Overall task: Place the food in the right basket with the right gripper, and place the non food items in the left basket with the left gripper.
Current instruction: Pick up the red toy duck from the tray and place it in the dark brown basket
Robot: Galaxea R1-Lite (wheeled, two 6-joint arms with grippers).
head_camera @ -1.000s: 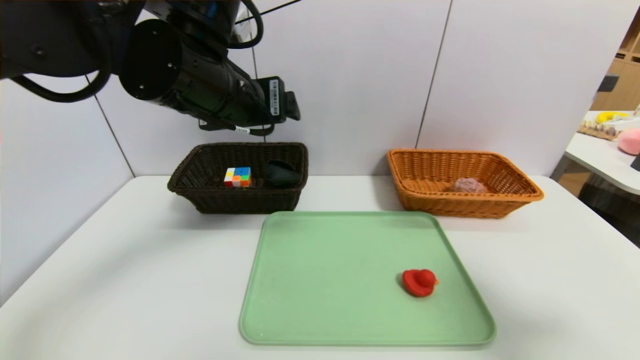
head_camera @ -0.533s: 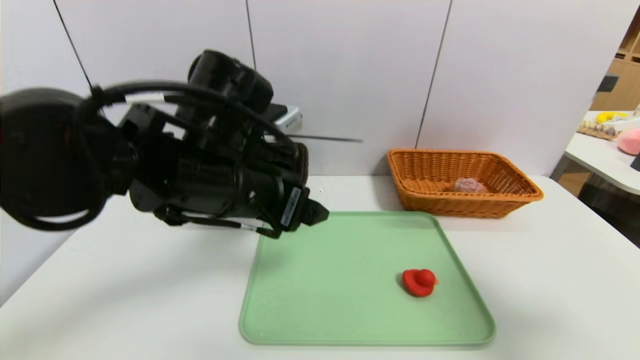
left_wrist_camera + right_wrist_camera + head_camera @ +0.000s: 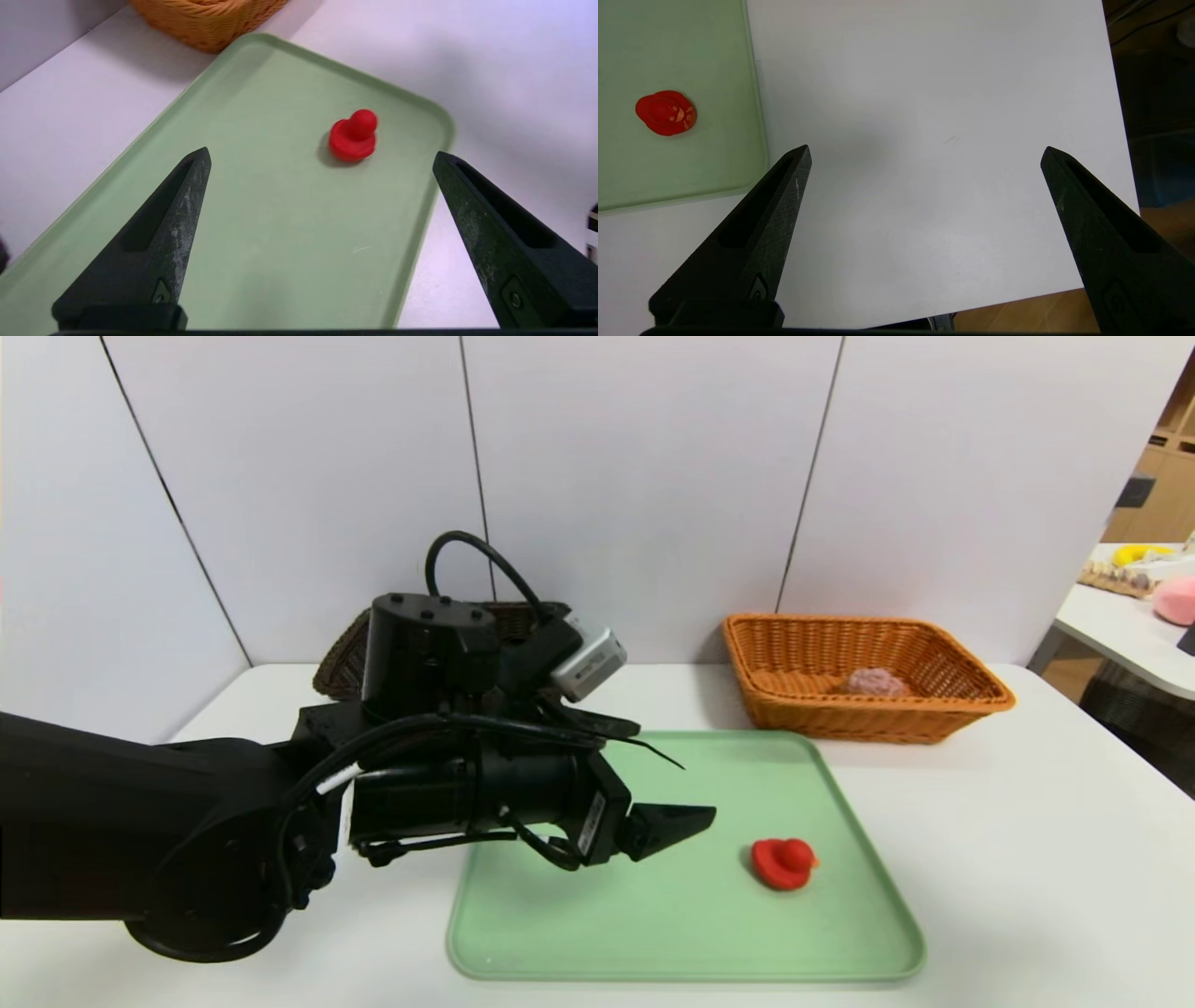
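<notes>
Duck (image 3: 783, 863) pickup is judged the step in hand: the left gripper (image 3: 677, 824), fingers spread and empty, is aimed across the green tray (image 3: 653, 933) at it, short of contact; closing on it is next, the left basket (image 3: 341, 658) being mostly hidden.

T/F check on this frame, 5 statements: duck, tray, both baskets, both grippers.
1. The red duck sits on the green tray. True.
2. The left gripper is shut on the duck. False: it is open, short of the duck and empty.
3. The bun lies in the orange basket. True.
4. The right gripper hangs over the tray. False: it is open over bare white table, beside the tray.
5. The dark basket is in full view from the head. False: the left arm hides most of it.
</notes>
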